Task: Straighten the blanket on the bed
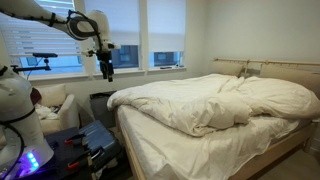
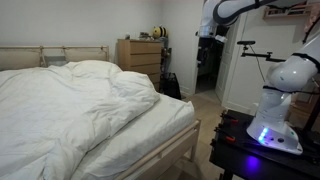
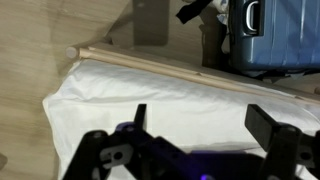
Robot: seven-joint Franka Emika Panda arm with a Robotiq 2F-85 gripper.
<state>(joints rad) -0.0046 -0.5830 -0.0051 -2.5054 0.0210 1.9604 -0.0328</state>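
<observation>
The blanket point(image 1: 205, 103) is a puffy off-white duvet, bunched and wrinkled across the upper part of the bed point(image 1: 282, 150); it also shows in an exterior view point(image 2: 70, 105). The foot end of the mattress shows bare white sheet point(image 1: 150, 150). My gripper point(image 1: 107, 72) hangs in the air above the foot corner of the bed, well clear of the blanket; it also shows high up in an exterior view point(image 2: 207, 38). In the wrist view my gripper point(image 3: 200, 120) is open and empty, looking down on the white sheet corner point(image 3: 130, 95) and the wood frame rail point(image 3: 170, 68).
A white armchair point(image 1: 55, 108) stands by the window. A blue suitcase point(image 3: 270, 35) lies on the floor beyond the frame. A wooden dresser point(image 2: 138, 58) stands against the far wall. The robot base point(image 2: 280, 110) stands on a black cart beside the bed.
</observation>
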